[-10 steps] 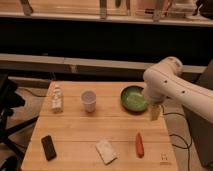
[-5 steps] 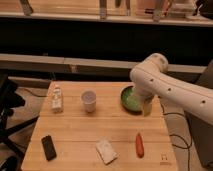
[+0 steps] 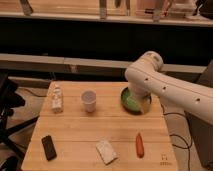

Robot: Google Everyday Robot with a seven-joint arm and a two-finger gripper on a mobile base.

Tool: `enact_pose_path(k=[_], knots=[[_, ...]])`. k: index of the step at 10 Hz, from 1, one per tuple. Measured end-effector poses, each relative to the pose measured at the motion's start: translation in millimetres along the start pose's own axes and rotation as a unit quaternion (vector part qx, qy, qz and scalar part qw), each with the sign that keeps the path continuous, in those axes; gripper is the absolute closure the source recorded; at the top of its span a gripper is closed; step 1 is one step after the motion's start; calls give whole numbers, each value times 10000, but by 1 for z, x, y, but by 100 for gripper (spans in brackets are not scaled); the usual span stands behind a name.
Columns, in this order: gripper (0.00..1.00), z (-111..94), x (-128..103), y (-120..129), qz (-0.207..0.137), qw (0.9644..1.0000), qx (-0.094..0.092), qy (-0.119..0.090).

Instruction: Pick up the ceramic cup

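The ceramic cup (image 3: 89, 100) is small, white and handleless, and it stands upright on the wooden table (image 3: 75, 130), left of centre towards the back. My white arm comes in from the right and bends down over the green bowl (image 3: 129, 102) at the back right. The gripper (image 3: 141, 102) hangs at the arm's end high above the bowl's right side, mostly hidden by the arm. It is well to the right of the cup, holds nothing and is open.
A small white bottle (image 3: 56, 98) stands at the back left. A black flat object (image 3: 48, 147) lies front left, a pale packet (image 3: 106, 151) front centre, and an orange-red stick-shaped item (image 3: 139, 144) front right. A dark counter runs behind the table.
The arm has swung left, so its end has moved from beside the green bowl to over it. The objects on the table have not moved.
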Motion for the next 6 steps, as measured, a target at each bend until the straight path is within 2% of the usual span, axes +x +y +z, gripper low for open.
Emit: enact_pose_path(k=[3,6], knots=[[20,-4,-29,-22,-344,9993,122,-8],[20,-5,-31,-30,-682,9975,182,33]])
